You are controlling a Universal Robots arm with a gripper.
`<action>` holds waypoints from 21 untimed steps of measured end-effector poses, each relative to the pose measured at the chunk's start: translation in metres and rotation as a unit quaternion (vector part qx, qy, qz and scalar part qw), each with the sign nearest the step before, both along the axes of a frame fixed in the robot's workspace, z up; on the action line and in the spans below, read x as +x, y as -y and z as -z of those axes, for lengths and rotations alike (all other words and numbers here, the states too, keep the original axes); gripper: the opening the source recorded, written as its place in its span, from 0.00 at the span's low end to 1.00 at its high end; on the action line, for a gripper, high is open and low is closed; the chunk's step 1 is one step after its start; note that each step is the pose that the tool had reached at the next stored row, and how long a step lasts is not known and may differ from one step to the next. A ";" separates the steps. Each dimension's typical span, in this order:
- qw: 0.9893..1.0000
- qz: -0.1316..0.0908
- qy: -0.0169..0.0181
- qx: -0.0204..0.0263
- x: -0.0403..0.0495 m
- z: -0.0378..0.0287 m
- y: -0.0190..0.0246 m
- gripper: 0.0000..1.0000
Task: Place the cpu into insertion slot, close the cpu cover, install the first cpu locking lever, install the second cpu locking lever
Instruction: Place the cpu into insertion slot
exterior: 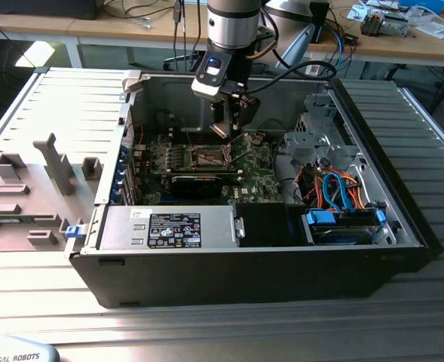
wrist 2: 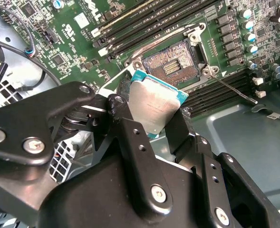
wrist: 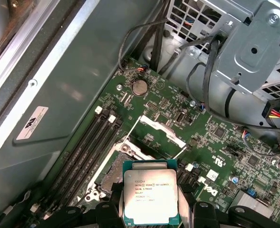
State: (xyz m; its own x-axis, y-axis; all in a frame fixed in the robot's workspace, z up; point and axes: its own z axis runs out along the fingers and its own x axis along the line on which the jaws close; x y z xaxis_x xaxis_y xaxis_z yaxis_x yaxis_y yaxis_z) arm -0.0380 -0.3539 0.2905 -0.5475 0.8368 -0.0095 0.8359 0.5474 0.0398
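Inside the open computer case (exterior: 244, 271), which lies on its side on a slatted metal table (exterior: 206, 320), the arm reaches down over the middle of the motherboard (exterior: 263, 170). The gripper (exterior: 229, 136) is closed to the width of the cpu (wrist 2: 156, 107), and its two black fingers (wrist 2: 125, 126) clamp opposite edges of the chip. The silvery-grey metal top faces the cameras in both wrist views. The cpu (wrist: 150, 197) hangs clear of the board, tilted in the second wrist view, just beside the insertion slot (wrist 2: 175, 66) and not yet seated in it. The slot is uncovered, its square field of contacts showing within the silvery rim. In the first wrist view the cpu cover (wrist: 161, 129) stands swung up from the far edge of the slot, its window frame catching the light. A thin locking lever (wrist 2: 235, 89) sticks out free from one corner of the rim, across the neighbouring memory slots (wrist 2: 144, 16). Further long black memory slots (wrist: 90, 147) run along the other side of the slot. A grey drive cage (wrist: 244, 42) with trailing cables stands at the edge of the motherboard.
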 end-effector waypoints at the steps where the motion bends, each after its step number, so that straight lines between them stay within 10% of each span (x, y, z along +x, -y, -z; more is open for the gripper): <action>1: 1.000 0.000 0.000 0.000 0.0000 0.0000 0.0000 0.54; 21: 1.000 0.006 0.000 0.000 0.0000 0.0000 0.0000 0.54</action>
State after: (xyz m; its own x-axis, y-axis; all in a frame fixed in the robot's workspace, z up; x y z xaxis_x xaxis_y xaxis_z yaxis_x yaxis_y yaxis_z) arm -0.0380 -0.3539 0.2905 -0.5371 0.8435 -0.0097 0.8426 0.5370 0.0396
